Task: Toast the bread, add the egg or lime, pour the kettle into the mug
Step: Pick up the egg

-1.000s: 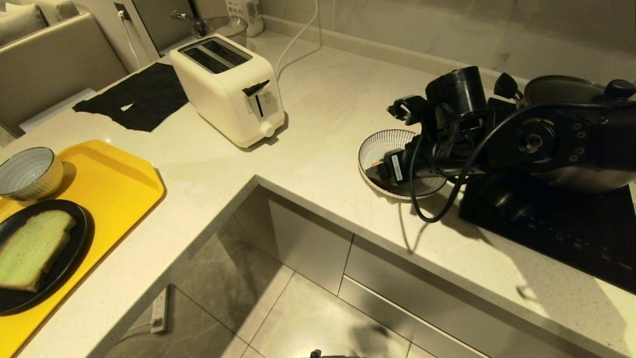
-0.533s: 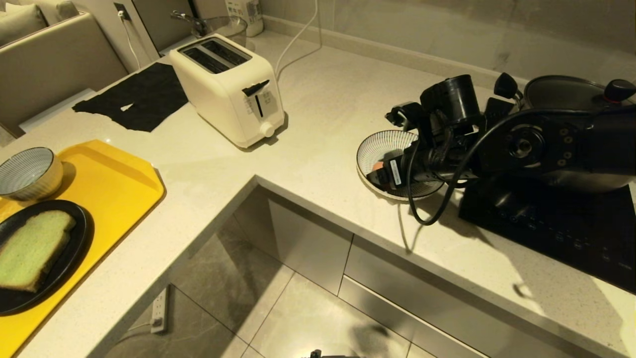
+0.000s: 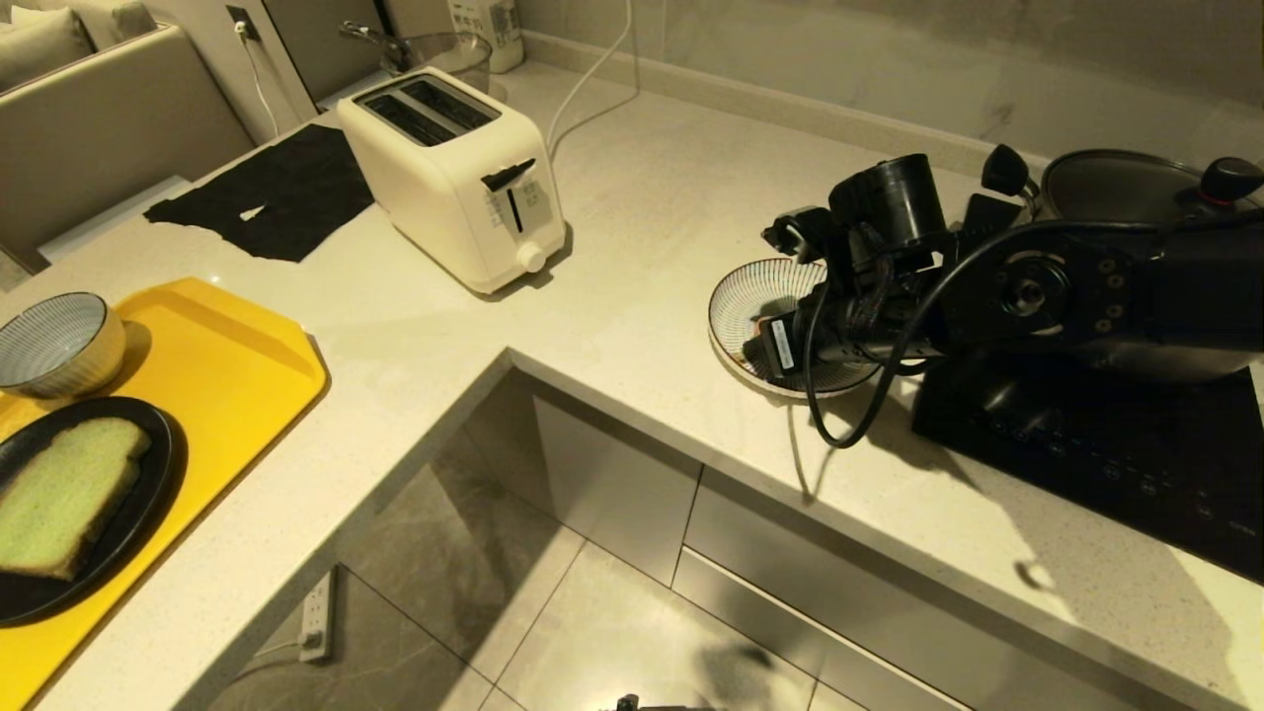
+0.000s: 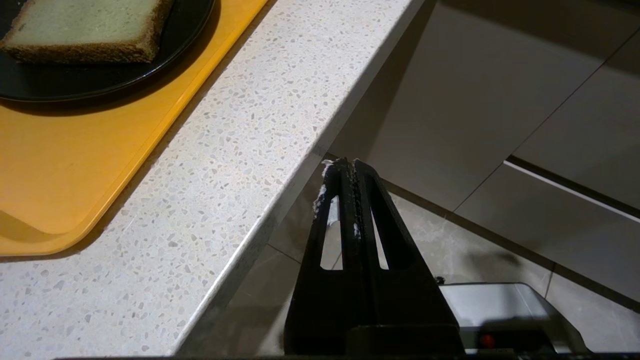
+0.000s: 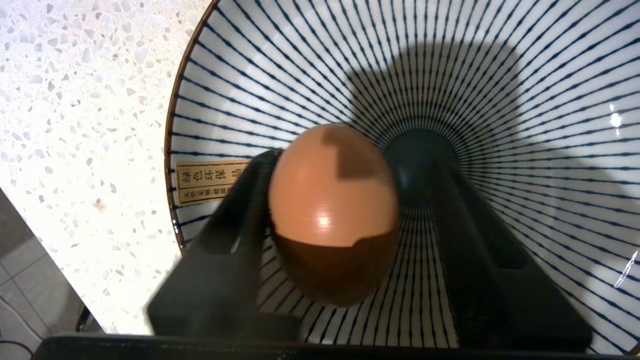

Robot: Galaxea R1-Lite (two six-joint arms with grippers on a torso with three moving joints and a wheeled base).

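Note:
A brown egg (image 5: 332,200) lies in a wide blue-striped bowl (image 3: 760,286) on the counter beside the cooktop. My right gripper (image 5: 350,165) reaches down into that bowl with a finger on each side of the egg. One finger touches the shell and the other stands a little off it, so the jaws are open. The pale green bread (image 3: 59,499) rests on a black plate (image 3: 163,464) on the yellow tray (image 3: 227,365). My left gripper (image 4: 348,162) hangs shut and empty off the counter's edge, near the bread (image 4: 85,25). Kettle, mug and lime are out of view.
A white toaster (image 3: 454,173) stands at the back with its slots empty, beside a black cloth (image 3: 276,197). A small striped bowl (image 3: 54,341) sits on the tray. A steel pot (image 3: 1116,188) stands on the black cooktop (image 3: 1086,444) behind my right arm.
My right gripper has sunk a little deeper into the striped bowl and its fingers have drawn in toward the egg. The left arm has not moved.

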